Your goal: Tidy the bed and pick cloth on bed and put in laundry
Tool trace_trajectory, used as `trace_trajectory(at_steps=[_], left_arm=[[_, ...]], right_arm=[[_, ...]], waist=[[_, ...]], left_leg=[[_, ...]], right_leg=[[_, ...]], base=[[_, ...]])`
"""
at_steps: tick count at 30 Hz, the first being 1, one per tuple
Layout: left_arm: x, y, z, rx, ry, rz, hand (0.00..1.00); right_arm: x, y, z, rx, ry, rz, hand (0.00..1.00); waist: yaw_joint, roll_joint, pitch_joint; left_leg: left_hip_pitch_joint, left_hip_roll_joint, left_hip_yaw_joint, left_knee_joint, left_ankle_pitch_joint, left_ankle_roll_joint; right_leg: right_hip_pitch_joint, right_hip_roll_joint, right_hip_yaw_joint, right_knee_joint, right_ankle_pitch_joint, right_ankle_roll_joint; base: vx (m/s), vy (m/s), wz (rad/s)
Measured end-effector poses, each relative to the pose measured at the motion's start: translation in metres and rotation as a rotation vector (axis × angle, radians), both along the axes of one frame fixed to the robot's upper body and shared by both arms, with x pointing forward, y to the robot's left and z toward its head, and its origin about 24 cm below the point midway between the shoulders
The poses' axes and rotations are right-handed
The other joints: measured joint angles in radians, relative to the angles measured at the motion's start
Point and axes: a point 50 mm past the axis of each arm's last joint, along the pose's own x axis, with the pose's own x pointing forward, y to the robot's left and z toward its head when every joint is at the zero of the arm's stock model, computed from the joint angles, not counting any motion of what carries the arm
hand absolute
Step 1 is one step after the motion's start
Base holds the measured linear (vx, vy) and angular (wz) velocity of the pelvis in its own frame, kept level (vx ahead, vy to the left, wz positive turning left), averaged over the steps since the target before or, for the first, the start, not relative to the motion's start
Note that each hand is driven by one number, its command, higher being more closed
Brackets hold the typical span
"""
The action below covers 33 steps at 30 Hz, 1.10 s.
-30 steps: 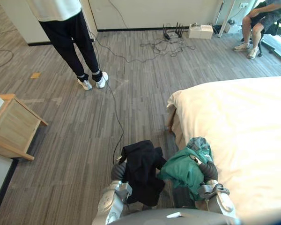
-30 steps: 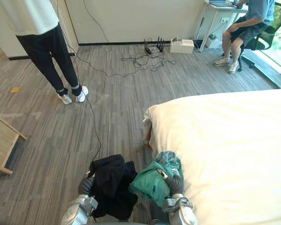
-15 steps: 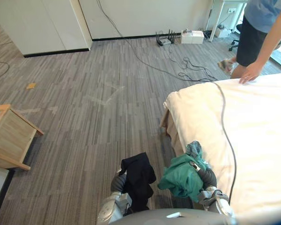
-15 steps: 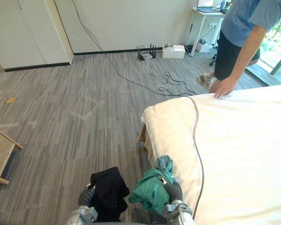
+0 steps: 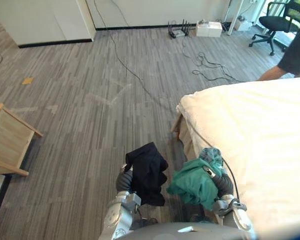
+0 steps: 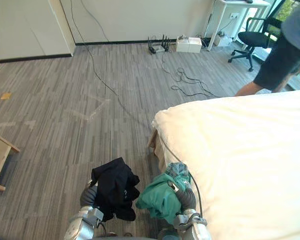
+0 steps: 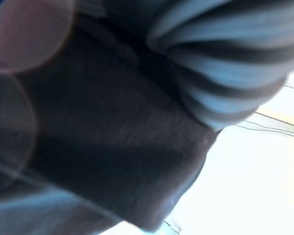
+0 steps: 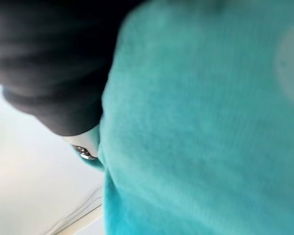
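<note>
Draped over the left hand (image 5: 123, 180), off the bed (image 5: 260, 135): black cloth (image 5: 147, 170). Bunched on the right hand (image 5: 222, 184), at the bed's corner: green cloth (image 5: 194, 184). Both are held. Beyond the bed, a person (image 6: 280, 55) and an office chair (image 6: 250, 39).

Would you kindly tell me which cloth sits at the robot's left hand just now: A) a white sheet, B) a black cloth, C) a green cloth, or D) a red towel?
B: the black cloth is draped over the left hand, while the green cloth is bunched at the right hand.
</note>
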Motion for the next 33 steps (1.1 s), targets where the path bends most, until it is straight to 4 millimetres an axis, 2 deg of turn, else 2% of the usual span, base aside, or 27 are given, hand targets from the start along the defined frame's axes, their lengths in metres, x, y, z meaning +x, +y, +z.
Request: trace_trajectory(at_steps=[1,5,6,7,8,9,10,12,14,15,16,17,18,19,20,21,22,23,24,25,26,28,29,30,31,32,33], left_arm=[[0.002,0.002,0.001,0.000,-0.006,0.008,1.00],[0.007,-0.001,0.003,-0.012,-0.020,0.000,1.00],[0.008,-0.002,0.003,-0.012,-0.024,-0.002,1.00],[0.010,-0.002,0.004,-0.012,-0.028,-0.003,1.00],[0.009,-0.002,0.003,-0.013,-0.025,-0.004,1.00],[0.007,-0.003,-0.002,-0.013,0.002,-0.004,1.00],[0.007,-0.016,-0.005,-0.043,0.015,-0.026,1.00],[0.007,-0.030,-0.004,-0.083,0.006,-0.061,1.00],[0.006,-0.028,-0.004,-0.078,0.003,-0.063,1.00],[0.007,-0.023,-0.004,-0.061,0.000,-0.065,1.00],[0.007,-0.022,-0.004,-0.054,0.001,-0.064,1.00],[0.005,-0.022,-0.005,-0.058,0.006,-0.061,1.00],[-0.002,-0.020,-0.008,-0.059,0.022,-0.042,1.00],[0.000,-0.018,-0.007,-0.059,0.017,-0.030,1.00],[0.000,-0.018,-0.007,-0.062,0.018,-0.027,1.00],[-0.002,-0.018,-0.008,-0.068,0.022,-0.021,1.00],[-0.006,-0.016,-0.010,-0.069,0.034,-0.004,1.00],[-0.009,-0.013,-0.011,-0.067,0.042,0.011,1.00],[-0.013,-0.009,-0.013,-0.063,0.053,0.030,1.00],[-0.012,-0.009,-0.013,-0.063,0.051,0.030,1.00],[-0.010,-0.009,-0.011,-0.063,0.035,0.035,1.00],[-0.006,-0.009,-0.008,-0.063,0.018,0.036,1.00],[-0.003,-0.009,-0.003,-0.065,-0.006,0.039,1.00],[-0.002,-0.011,0.000,-0.070,-0.018,0.035,1.00],[-0.004,-0.011,0.000,-0.071,-0.015,0.035,1.00],[-0.003,-0.011,0.000,-0.074,-0.006,0.044,1.00],[0.000,-0.009,0.003,-0.078,-0.018,0.062,1.00]], right_arm=[[0.001,0.003,0.000,0.004,0.001,0.013,1.00],[0.001,0.007,-0.001,0.006,0.002,0.037,1.00],[0.001,0.007,-0.001,0.005,0.003,0.038,1.00],[0.001,0.006,-0.001,0.010,0.002,0.034,1.00],[0.001,0.005,0.000,0.007,0.001,0.035,1.00],[0.000,0.004,-0.001,0.009,0.005,0.029,1.00],[-0.001,-0.007,-0.001,-0.020,0.013,0.015,1.00],[0.003,-0.018,0.003,-0.056,-0.004,0.006,1.00],[0.008,-0.016,0.005,-0.049,-0.019,0.009,1.00],[0.009,-0.014,0.006,-0.045,-0.026,0.011,1.00],[0.010,-0.012,0.007,-0.042,-0.029,0.022,1.00],[0.008,-0.012,0.007,-0.044,-0.030,0.027,1.00],[0.004,-0.008,0.006,-0.035,-0.022,0.043,1.00],[0.003,-0.010,0.004,-0.039,-0.011,0.042,1.00],[0.002,-0.011,0.003,-0.043,-0.006,0.048,1.00],[-0.002,-0.012,0.002,-0.053,-0.002,0.056,1.00],[-0.004,-0.013,0.002,-0.054,0.005,0.056,1.00],[-0.005,-0.012,0.002,-0.050,0.004,0.060,1.00],[-0.004,-0.011,0.002,-0.042,-0.007,0.068,1.00],[-0.003,-0.013,0.003,-0.043,-0.015,0.070,1.00],[0.001,-0.018,0.006,-0.051,-0.033,0.061,1.00],[0.003,-0.022,0.008,-0.057,-0.045,0.055,1.00],[0.003,-0.022,0.008,-0.055,-0.047,0.062,1.00],[0.000,-0.023,0.007,-0.057,-0.041,0.062,1.00],[-0.002,-0.024,0.006,-0.064,-0.030,0.065,1.00],[-0.005,-0.020,0.000,-0.048,0.004,0.072,1.00],[-0.003,-0.015,0.003,-0.038,-0.012,0.095,1.00]], waist=[[0.002,-0.002,0.003],[0.000,0.032,0.023],[-0.005,0.042,0.028],[-0.018,0.038,0.029],[-0.025,0.037,0.029],[-0.040,0.043,0.029],[-0.046,0.081,0.037],[-0.048,0.128,0.038],[-0.047,0.130,0.034],[-0.048,0.123,0.030],[-0.051,0.134,0.016],[-0.051,0.139,0.008],[-0.039,0.144,-0.004],[-0.052,0.141,-0.001],[-0.052,0.141,-0.001],[-0.035,0.154,0.004],[-0.023,0.158,0.007],[-0.019,0.146,0.007],[-0.004,0.135,0.003],[0.002,0.136,0.001],[0.010,0.133,0.001],[0.021,0.127,0.003],[0.028,0.119,0.008],[0.028,0.126,0.006],[0.031,0.135,0.001],[0.028,0.090,-0.004],[0.030,0.073,-0.012]], left_leg=[[-0.002,0.009,-0.015,0.023,-0.021,0.000],[0.025,0.079,-0.055,0.065,-0.076,-0.023],[0.041,0.097,-0.070,0.066,-0.088,-0.036],[0.057,0.103,-0.077,0.067,-0.099,-0.049],[0.063,0.104,-0.079,0.075,-0.109,-0.060],[0.070,0.114,-0.086,0.111,-0.136,-0.084],[0.066,0.136,-0.059,0.137,-0.142,-0.089],[0.074,0.139,-0.020,0.131,-0.142,-0.089],[0.082,0.136,-0.009,0.135,-0.150,-0.088],[0.081,0.139,-0.014,0.134,-0.179,-0.085],[0.068,0.150,-0.013,0.139,-0.219,-0.069],[0.067,0.157,-0.008,0.134,-0.226,-0.067],[0.057,0.172,0.014,0.198,-0.219,-0.082],[-0.051,0.215,0.049,0.438,-0.197,-0.045],[-0.105,0.240,0.053,0.556,-0.161,-0.006],[-0.186,0.288,0.053,0.744,-0.042,0.034],[-0.227,0.307,0.042,0.847,0.122,0.037],[-0.240,0.303,0.043,0.883,0.221,0.034],[-0.273,0.279,0.037,0.928,0.184,0.005],[-0.290,0.261,0.035,0.920,0.088,-0.017],[-0.339,0.206,0.034,0.805,-0.040,-0.027],[-0.389,0.169,0.054,0.641,-0.087,-0.060],[-0.403,0.153,0.083,0.425,-0.050,-0.097],[-0.380,0.155,0.101,0.243,0.033,-0.105],[-0.362,0.156,0.121,0.177,0.143,-0.029],[-0.327,0.123,0.158,0.164,0.141,-0.016],[-0.338,0.111,0.166,0.194,0.123,-0.004]], right_leg=[[-0.017,0.004,0.002,-0.007,-0.024,-0.003],[-0.054,0.060,0.001,-0.124,-0.028,-0.018],[-0.069,0.095,0.018,-0.181,-0.013,-0.017],[-0.088,0.114,0.022,-0.232,0.032,-0.027],[-0.095,0.122,0.030,-0.252,0.077,-0.046],[-0.071,0.138,0.029,-0.258,0.131,-0.130],[-0.047,0.155,0.026,-0.261,0.129,-0.135],[-0.053,0.147,0.026,-0.236,0.118,-0.143],[-0.060,0.139,0.027,-0.205,0.085,-0.143],[-0.067,0.140,0.022,-0.194,0.046,-0.140],[-0.075,0.144,0.009,-0.179,0.024,-0.135],[-0.073,0.149,0.004,-0.179,0.019,-0.132],[-0.060,0.155,0.000,-0.197,0.004,-0.146],[-0.047,0.156,-0.024,-0.199,-0.010,-0.147],[-0.034,0.167,-0.027,-0.207,-0.013,-0.150],[0.011,0.186,-0.023,-0.236,-0.014,-0.153],[0.068,0.194,0.001,-0.276,-0.012,-0.159],[0.099,0.189,0.025,-0.302,-0.009,-0.164],[0.149,0.175,0.058,-0.344,-0.007,-0.164],[0.162,0.170,0.076,-0.360,-0.006,-0.164],[0.190,0.140,0.094,-0.399,-0.004,-0.161],[0.217,0.112,0.115,-0.427,-0.008,-0.139],[0.253,0.087,0.122,-0.432,-0.031,-0.091],[0.277,0.085,0.119,-0.431,-0.053,-0.062],[0.298,0.088,0.117,-0.427,-0.071,-0.043],[0.320,0.043,0.120,-0.430,-0.082,-0.028],[0.338,0.026,0.108,-0.468,-0.055,-0.012]], base=[[0.20,-0.050,0.27],[0.16,-0.107,0.21],[0.19,-0.206,0.32],[0.22,-0.227,0.35],[0.26,-0.247,0.48],[0.28,-0.217,0.39],[0.27,-0.175,0.34],[0.18,-0.037,0.10],[0.09,0.000,0.08],[0.01,-0.039,0.17],[0.01,-0.040,0.18],[0.13,0.009,0.17],[0.19,0.025,0.27],[0.20,0.003,0.27],[0.22,-0.038,0.13],[0.31,0.011,-0.25],[0.35,0.063,-0.38],[0.39,0.161,-0.54],[0.33,0.152,-0.51],[0.49,0.230,-0.64],[0.39,0.174,-0.49],[0.39,0.189,-0.41],[0.52,0.247,-0.27],[0.53,0.258,-0.19],[0.37,0.176,-0.03],[0.35,0.141,-0.01],[0.42,0.150,-0.01]])
